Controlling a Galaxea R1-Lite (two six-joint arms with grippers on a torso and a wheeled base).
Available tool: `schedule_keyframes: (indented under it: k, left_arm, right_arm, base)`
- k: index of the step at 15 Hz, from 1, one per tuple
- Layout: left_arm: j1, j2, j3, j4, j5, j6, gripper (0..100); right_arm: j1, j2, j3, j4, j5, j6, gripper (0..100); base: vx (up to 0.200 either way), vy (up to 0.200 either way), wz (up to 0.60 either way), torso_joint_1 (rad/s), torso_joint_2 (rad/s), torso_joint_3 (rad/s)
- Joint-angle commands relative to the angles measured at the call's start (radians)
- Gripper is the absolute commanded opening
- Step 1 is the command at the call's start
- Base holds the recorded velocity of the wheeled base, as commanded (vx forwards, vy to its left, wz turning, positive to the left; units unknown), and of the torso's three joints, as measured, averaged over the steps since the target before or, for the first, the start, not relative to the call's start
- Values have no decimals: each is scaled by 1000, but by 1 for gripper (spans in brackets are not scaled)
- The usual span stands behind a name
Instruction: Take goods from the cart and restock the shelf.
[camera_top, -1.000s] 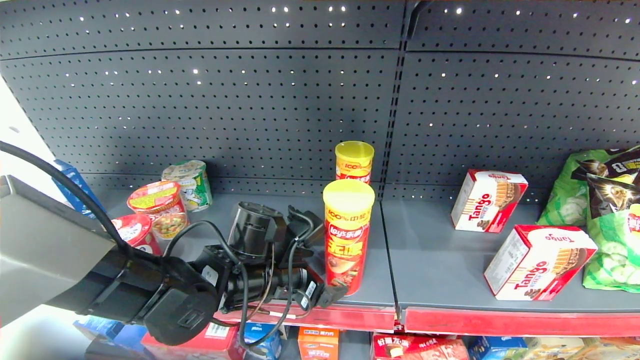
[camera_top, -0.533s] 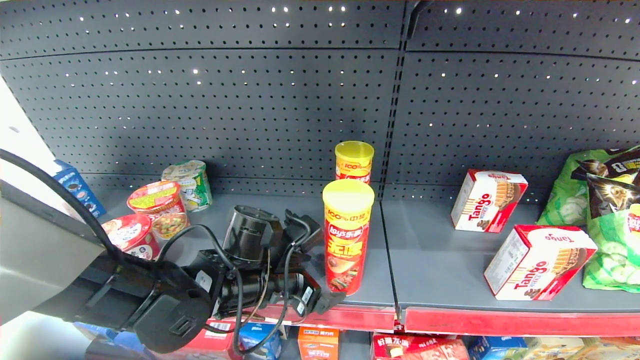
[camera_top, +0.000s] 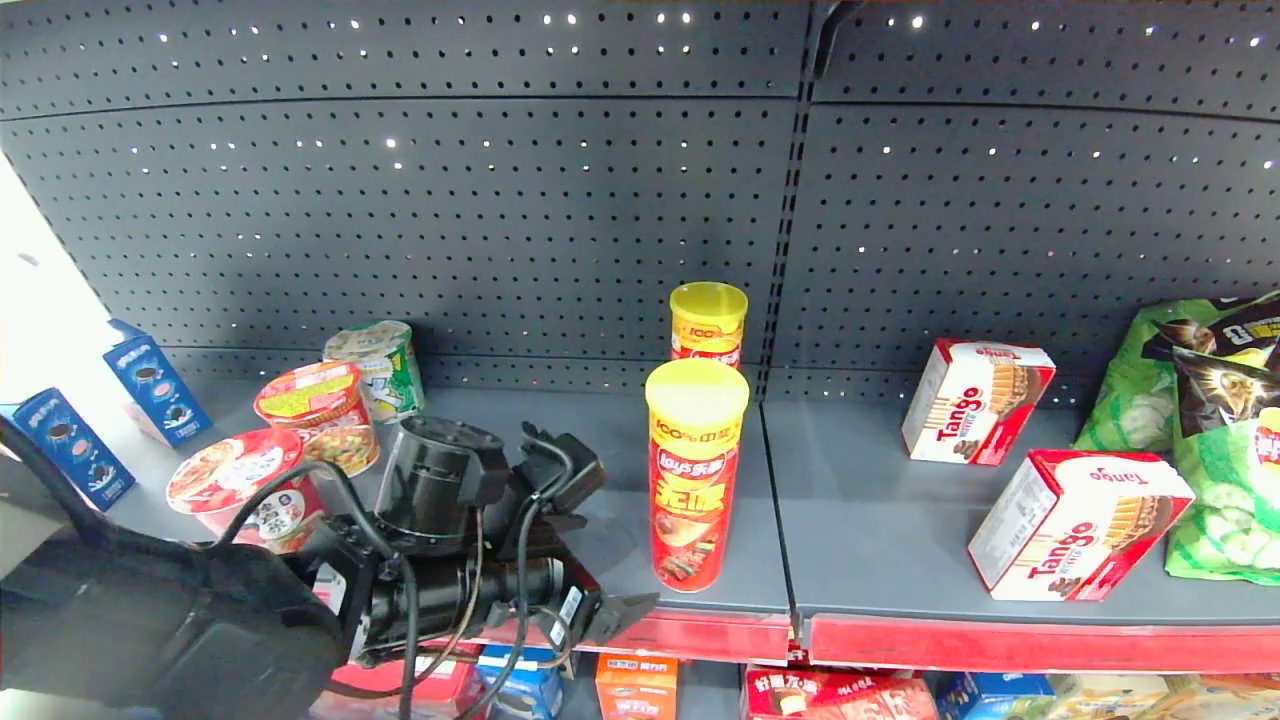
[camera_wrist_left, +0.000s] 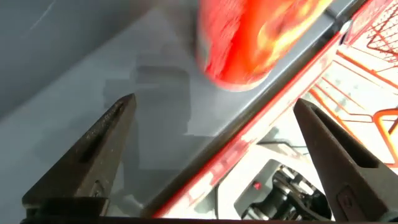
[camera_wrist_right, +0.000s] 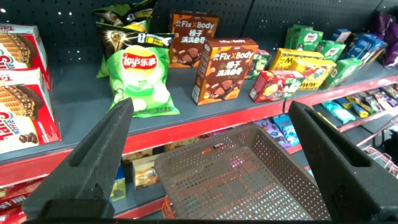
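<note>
**Front chip can** (camera_top: 695, 475): stands upright on the shelf (camera_top: 880, 520) near its red front lip, directly in front of a second can (camera_top: 708, 322).

**Left gripper** (camera_wrist_left: 214, 104): fingers spread and holding nothing, low at the shelf edge just beside the front can's base.

**Right gripper** (camera_wrist_right: 211, 106): fingers spread, hanging over the cart's grey basket (camera_wrist_right: 236, 174).

**Step, as we judge it:** clear the left arm and go for the next goods. We advise drawing straight back off the lip, away from the can. A tall, narrow can this near the edge probably tips at a sideways brush.
</note>
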Motion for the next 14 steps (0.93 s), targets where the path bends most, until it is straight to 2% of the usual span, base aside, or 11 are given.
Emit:
schedule_keyframes:
  k: [1,4,6,10,14]
  left_arm:
    - [57,-51,59,-1,7,2,100]
    - [120,-48,56,2,11,2,100]
    - [121,-30,43,0,17,3,100]
    - [103,76,-45,2,52,3,100]
    - [101,137,-120,0,52,3,100]
  right_arm:
    - [1,1,1,0,0,-1,100]
    - [1,1,1,0,0,-1,100]
    - [2,1,-1,0,0,-1,100]
    - [2,1,-1,0,0,-2,100]
    - [2,1,-1,0,0,-1,100]
  base:
    - [0,0,0,0,0,0]
    - [0,0,0,0,0,0]
    - [0,0,0,0,0,0]
    - [0,0,0,0,0,0]
    - [0,0,0,0,0,0]
